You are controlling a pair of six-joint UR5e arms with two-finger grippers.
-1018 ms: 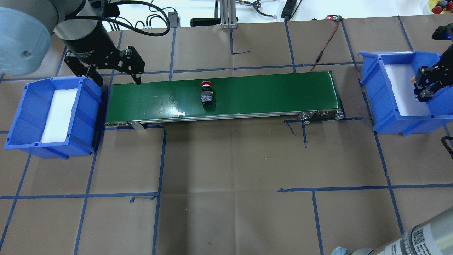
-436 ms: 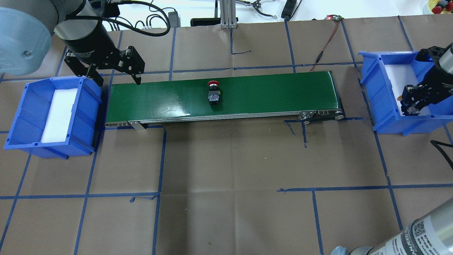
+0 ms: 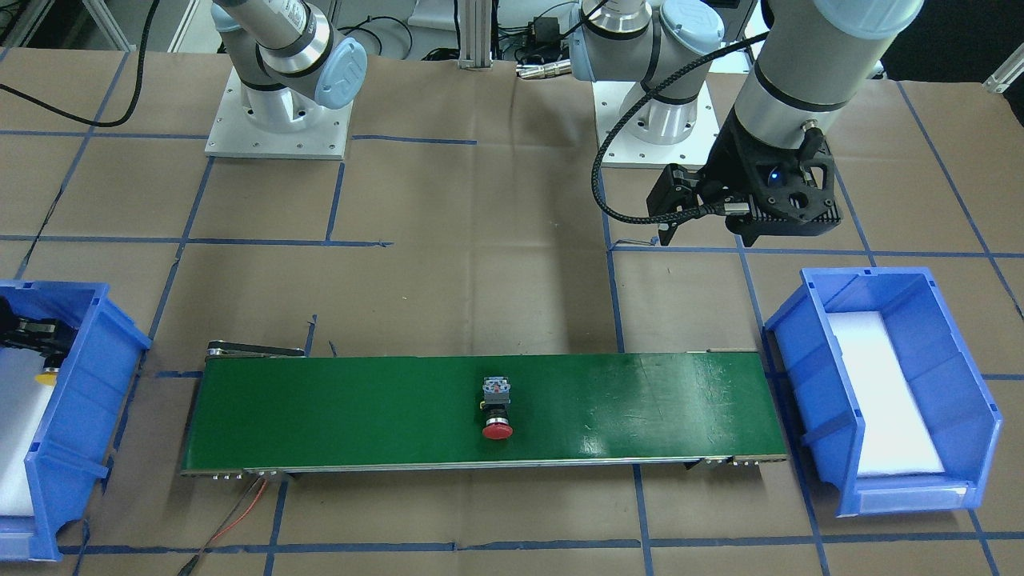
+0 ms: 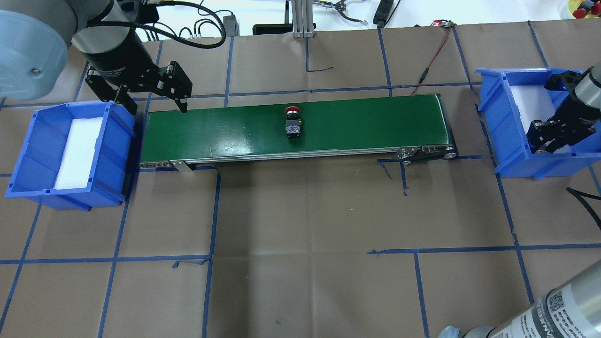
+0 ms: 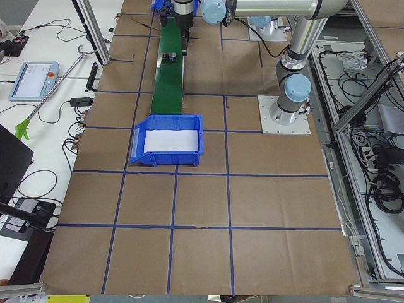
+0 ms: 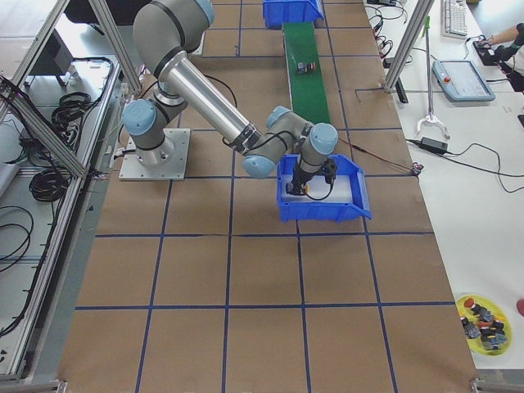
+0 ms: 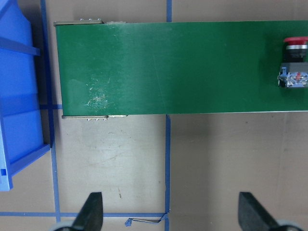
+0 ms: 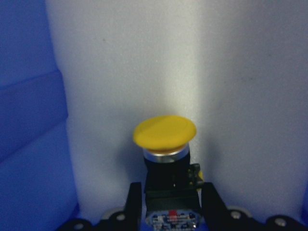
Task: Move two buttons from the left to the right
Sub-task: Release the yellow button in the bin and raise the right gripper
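A red button (image 4: 293, 123) lies on its side near the middle of the green conveyor belt (image 4: 366, 122); it also shows at the right edge of the left wrist view as the red button (image 7: 294, 62). My left gripper (image 4: 155, 105) hangs open and empty over the belt's left end, beside the left blue bin (image 4: 37, 155). The yellow button (image 8: 165, 132) sits between the fingers of my right gripper (image 8: 171, 202), which is shut on its black body. That right gripper (image 4: 544, 141) is low inside the right blue bin (image 4: 507, 117), over white foam.
White foam pads line both bins. A red cable (image 4: 432, 61) runs behind the belt's right end. A link of my right arm (image 4: 554, 310) crosses the bottom right corner. A yellow plate of spare buttons (image 6: 483, 315) lies far off on the table.
The red button has travelled rightward along the belt. My right gripper has moved toward the near end of the right bin with the yellow button. The left arm has not moved.
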